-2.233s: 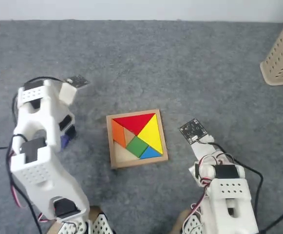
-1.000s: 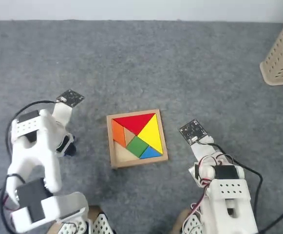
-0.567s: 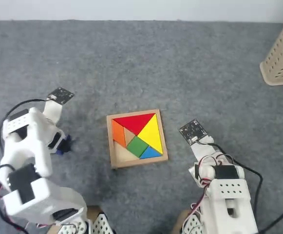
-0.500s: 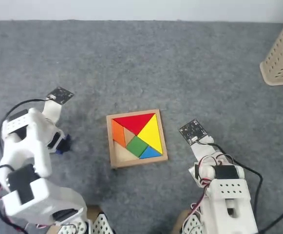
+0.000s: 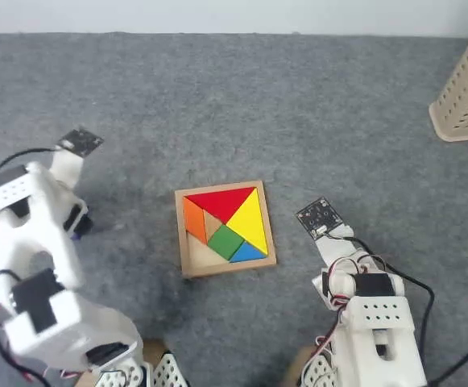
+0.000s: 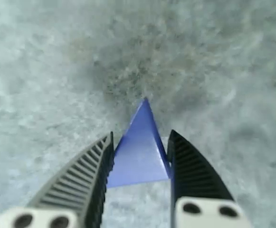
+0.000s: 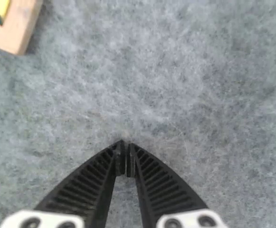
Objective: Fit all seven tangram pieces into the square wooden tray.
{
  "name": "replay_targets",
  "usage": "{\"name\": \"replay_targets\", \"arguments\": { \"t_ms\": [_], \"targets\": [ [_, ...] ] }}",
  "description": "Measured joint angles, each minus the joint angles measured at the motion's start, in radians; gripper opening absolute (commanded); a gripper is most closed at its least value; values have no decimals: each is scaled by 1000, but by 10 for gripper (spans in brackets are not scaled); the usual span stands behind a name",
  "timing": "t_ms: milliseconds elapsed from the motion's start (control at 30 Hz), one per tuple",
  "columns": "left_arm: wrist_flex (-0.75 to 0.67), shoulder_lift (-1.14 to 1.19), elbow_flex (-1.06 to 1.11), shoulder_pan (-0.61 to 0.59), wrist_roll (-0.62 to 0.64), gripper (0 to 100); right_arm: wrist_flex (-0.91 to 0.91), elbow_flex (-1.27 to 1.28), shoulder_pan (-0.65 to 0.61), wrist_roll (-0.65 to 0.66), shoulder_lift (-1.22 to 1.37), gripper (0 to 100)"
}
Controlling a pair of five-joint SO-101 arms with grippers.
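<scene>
Blue triangle (image 6: 140, 152) sits clamped between my left jaws, flat sides against the ribbed pads, its point sticking out past the tips over the grey felt tabletop (image 5: 298, 105). That puts it well apart from the square wooden tray (image 5: 225, 268), out on the tray's left side, under my left arm (image 5: 32, 234). The tray lies flat on the tabletop between my two arms. Inside the tray are a red triangle (image 5: 221, 201) along the far edge, a yellow triangle (image 5: 252, 222) along the right edge, an orange piece (image 5: 193, 219) at the left edge, a green square (image 5: 227, 240) in the middle, and a light blue triangle (image 5: 250, 252) at the near right corner. The near left corner of the tray shows bare wood. There is a tan patch between orange and green, and I can't tell if it's a piece or the tray floor. My right jaws are clenched tip to tip on nothing, low over the tabletop just off the tray's near right corner, not touching it. A beige perforated basket (image 5: 463, 89) stands far off to the tray's right.
</scene>
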Motion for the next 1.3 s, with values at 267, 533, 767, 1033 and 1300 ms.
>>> {"name": "replay_targets", "arguments": {
  "t_ms": [267, 533, 767, 1033, 1300],
  "targets": [
    [-74, -133, 183, -17, -124, 167, 0, 0, 0, 0, 0, 9],
    [-173, -137, 358, 12, -130, 167, 0, 0, 0, 0, 0, 8],
    [-180, -137, 353, 15, 92, 197, 0, 0, 0, 0, 0, 8],
    [-180, -137, 345, 17, 361, 203, 0, 3, 0, 0, 0, 7],
    [-55, -181, 222, -12, 212, 203, 0, 3, 0, 0, 0, 7]
  ]
}}
